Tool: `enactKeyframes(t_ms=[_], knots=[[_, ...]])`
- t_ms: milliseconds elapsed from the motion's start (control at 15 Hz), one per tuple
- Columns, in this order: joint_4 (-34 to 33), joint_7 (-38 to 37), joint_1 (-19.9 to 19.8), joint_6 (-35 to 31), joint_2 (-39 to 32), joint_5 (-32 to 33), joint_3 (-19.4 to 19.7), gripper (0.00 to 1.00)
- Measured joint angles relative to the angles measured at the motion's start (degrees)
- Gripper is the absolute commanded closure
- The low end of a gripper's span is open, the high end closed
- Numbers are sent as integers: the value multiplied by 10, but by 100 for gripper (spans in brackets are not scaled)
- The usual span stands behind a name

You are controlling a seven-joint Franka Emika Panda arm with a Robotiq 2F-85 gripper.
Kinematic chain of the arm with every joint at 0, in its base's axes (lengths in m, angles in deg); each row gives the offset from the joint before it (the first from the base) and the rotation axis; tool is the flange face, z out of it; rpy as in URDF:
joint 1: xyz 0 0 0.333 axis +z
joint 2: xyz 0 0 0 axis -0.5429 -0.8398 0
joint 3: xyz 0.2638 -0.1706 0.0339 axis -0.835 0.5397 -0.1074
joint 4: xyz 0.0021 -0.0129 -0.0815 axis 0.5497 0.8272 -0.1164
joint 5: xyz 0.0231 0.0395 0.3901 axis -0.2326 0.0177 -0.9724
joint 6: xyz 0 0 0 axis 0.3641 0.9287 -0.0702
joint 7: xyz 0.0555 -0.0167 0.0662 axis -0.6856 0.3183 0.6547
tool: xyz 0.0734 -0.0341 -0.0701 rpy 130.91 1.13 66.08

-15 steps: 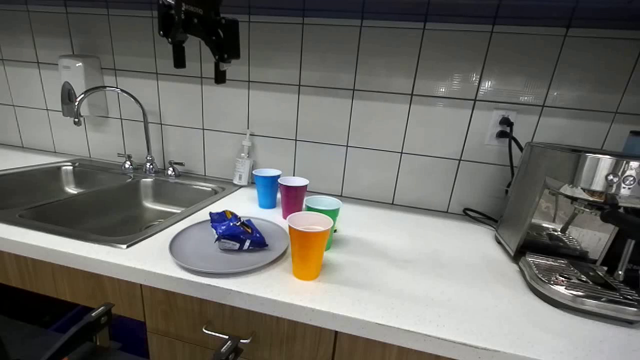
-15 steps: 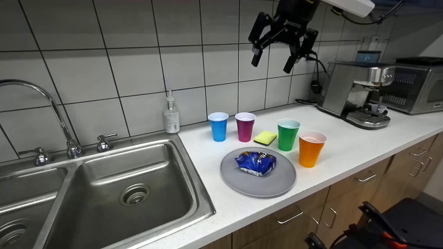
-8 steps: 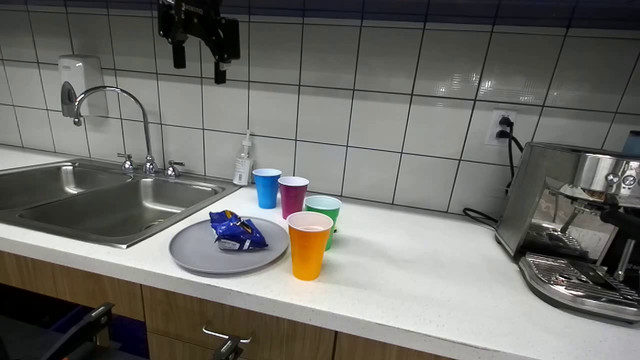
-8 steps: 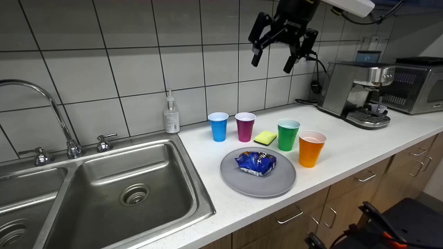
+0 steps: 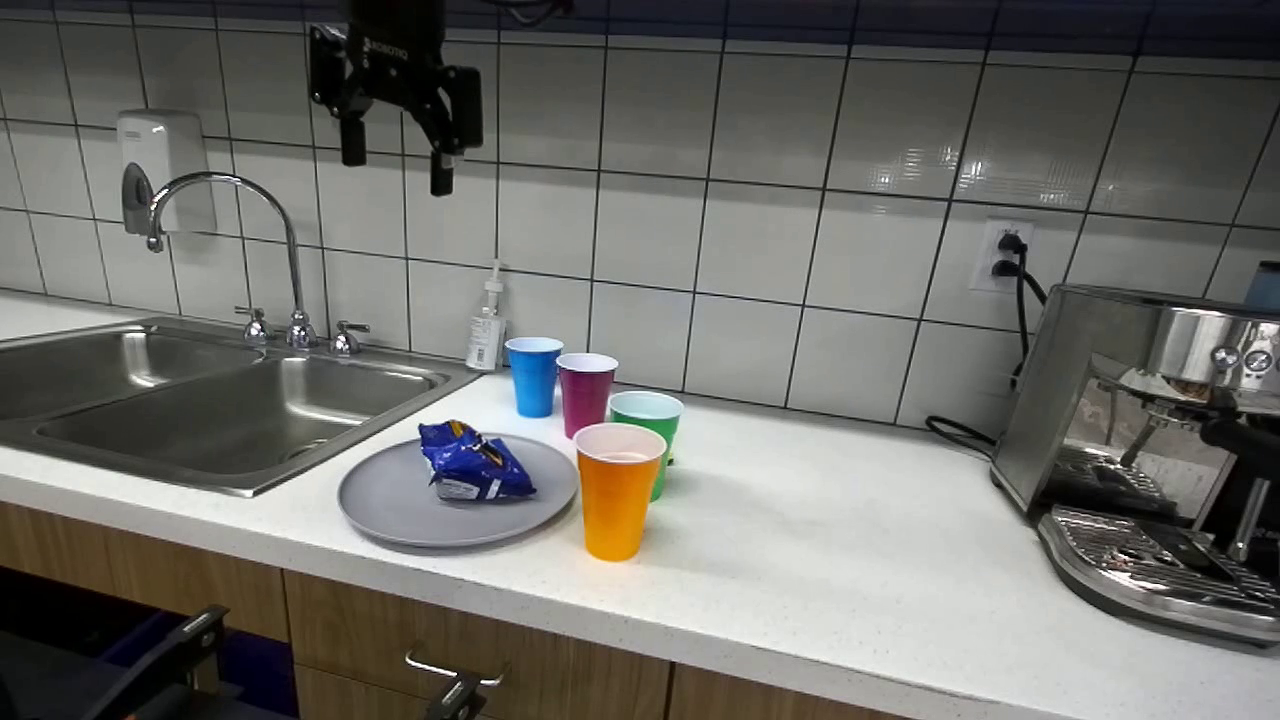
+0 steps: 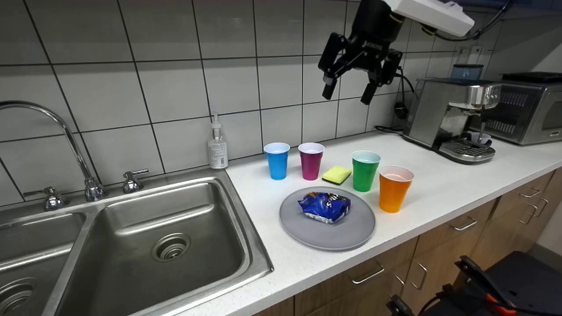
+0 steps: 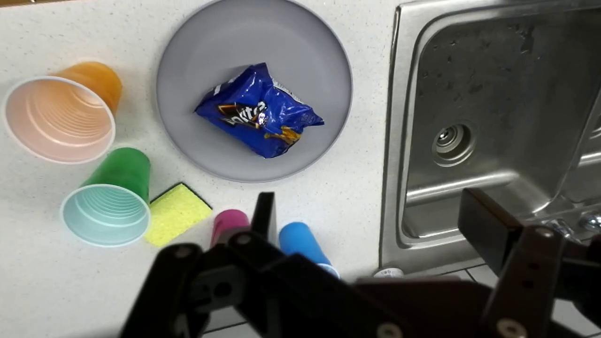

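Observation:
High over the counter, my gripper [image 5: 397, 165] [image 6: 348, 93] [image 7: 369, 202] hangs open, fingers wide apart, touching nothing. Below it a blue chip bag [image 5: 470, 465] [image 6: 325, 206] [image 7: 263, 112] lies on a round grey plate [image 5: 380, 505] [image 6: 325, 239] [image 7: 314, 56]. Around the plate stand upright cups: orange [image 5: 615, 510] [image 6: 393, 195], green [image 6: 363, 174] [image 7: 124, 171], purple [image 6: 310, 164] and blue [image 6: 276, 163]. A yellow sponge [image 6: 337, 174] [image 7: 176, 216] lies between the purple and green cups. In the wrist view my left finger partly covers the purple cup.
A steel double sink [image 5: 250, 400] [image 6: 175, 219] with a tall curved faucet [image 6: 66, 131] adjoins the counter. A soap bottle [image 6: 217, 151] stands by the tiled wall. Farther along are a coffee machine [image 6: 452, 114] and a toaster oven [image 6: 531, 109].
Over the last half second my gripper has come down a little, still open; before that it stayed put. The bag, plate, cups and sponge have not moved.

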Motion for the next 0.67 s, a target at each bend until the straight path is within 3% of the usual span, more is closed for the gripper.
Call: enactKeyframes(t_ms=[667], knots=[[24, 187, 11, -49, -59, 9, 34, 0]])
